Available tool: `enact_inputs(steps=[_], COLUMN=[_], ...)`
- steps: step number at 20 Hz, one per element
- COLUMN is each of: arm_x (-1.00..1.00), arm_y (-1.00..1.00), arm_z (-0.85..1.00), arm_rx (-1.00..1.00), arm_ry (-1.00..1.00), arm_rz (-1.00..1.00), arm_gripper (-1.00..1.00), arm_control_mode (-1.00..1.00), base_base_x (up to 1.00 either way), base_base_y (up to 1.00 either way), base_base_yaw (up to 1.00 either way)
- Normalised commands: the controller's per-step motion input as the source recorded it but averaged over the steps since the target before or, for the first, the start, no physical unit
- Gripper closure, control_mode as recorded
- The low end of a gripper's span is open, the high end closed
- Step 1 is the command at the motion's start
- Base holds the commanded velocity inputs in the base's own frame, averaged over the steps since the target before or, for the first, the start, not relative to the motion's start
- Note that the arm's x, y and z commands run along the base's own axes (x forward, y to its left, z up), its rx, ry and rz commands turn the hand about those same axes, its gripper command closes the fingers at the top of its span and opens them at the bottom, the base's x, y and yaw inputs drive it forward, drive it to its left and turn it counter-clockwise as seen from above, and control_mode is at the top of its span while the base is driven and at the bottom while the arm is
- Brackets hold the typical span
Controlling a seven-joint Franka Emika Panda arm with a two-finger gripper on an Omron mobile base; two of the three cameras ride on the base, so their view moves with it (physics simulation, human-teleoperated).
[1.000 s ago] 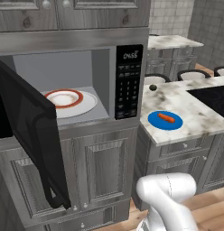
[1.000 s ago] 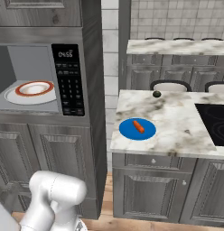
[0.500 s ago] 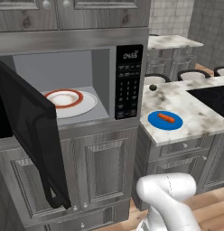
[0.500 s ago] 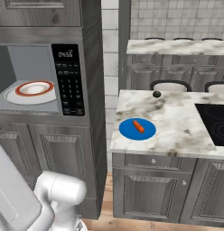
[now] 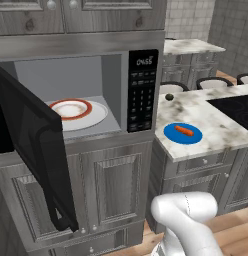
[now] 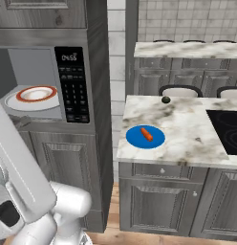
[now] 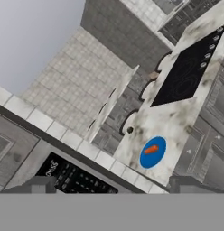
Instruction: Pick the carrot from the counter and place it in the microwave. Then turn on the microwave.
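Standing nearest is the white arm (image 5: 188,225), bulking up low in front of the grey cabinets, with its gripper (image 7: 111,187) raised and tilted; in the hand view its 2 dark finger tips (image 7: 38,184) sit far apart with nothing between them, so the gripper is spread wide and holds nothing.

Past the arm, the microwave door (image 5: 38,155) hangs swung out to the left, dark glass facing the room. Behind it the microwave (image 5: 76,85) shows its grey interior, where a white plate with a red rim (image 5: 76,111) lies flat on the floor of the cavity. The black keypad panel (image 5: 142,90) with its lit display stands at the right of the opening.

To the right of the microwave, the marble table (image 6: 187,129) carries a round blue plate (image 6: 145,137) near its front left corner. The carrot (image 6: 146,133) lies flat on that plate, roughly at its centre, well apart from the gripper. Farther back on the same top, a small dark round object (image 6: 166,100) sits near the rear edge, and the black cooktop (image 6: 226,129) is set into the right side.

Beyond that, 3 chair backs (image 6: 180,91) show behind the table, then a second marble top (image 6: 187,49) against the tiled wall (image 6: 187,19).
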Motion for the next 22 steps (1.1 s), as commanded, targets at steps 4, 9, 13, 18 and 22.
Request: enact_inputs(steps=[4,9,13,18,22], arm_x=[0.29,0.28,0.22,0.19,0.25], arm_y=[-0.01,-0.01,-0.02,-0.05,-0.03], arm_z=[-0.04,-0.03,-0.03,-0.05,-0.08], arm_rx=[-0.04,-0.06,-0.07,-0.09,-0.11], arm_ry=[0.09,0.09,0.08,0.05,0.04], arm_rz=[-0.01,-0.01,-0.01,0.00,0.02], arm_gripper=[-1.00,-1.00,-1.00,-1.00,-1.00], arm_control_mode=[-1.00,-1.00,-1.00,-1.00,-1.00], base_base_x=[0.00,0.00,0.00,0.00,0.00], base_base_y=[0.00,0.00,0.00,0.00,0.00], base_base_yaw=[0.00,0.00,0.00,0.00,0.00])
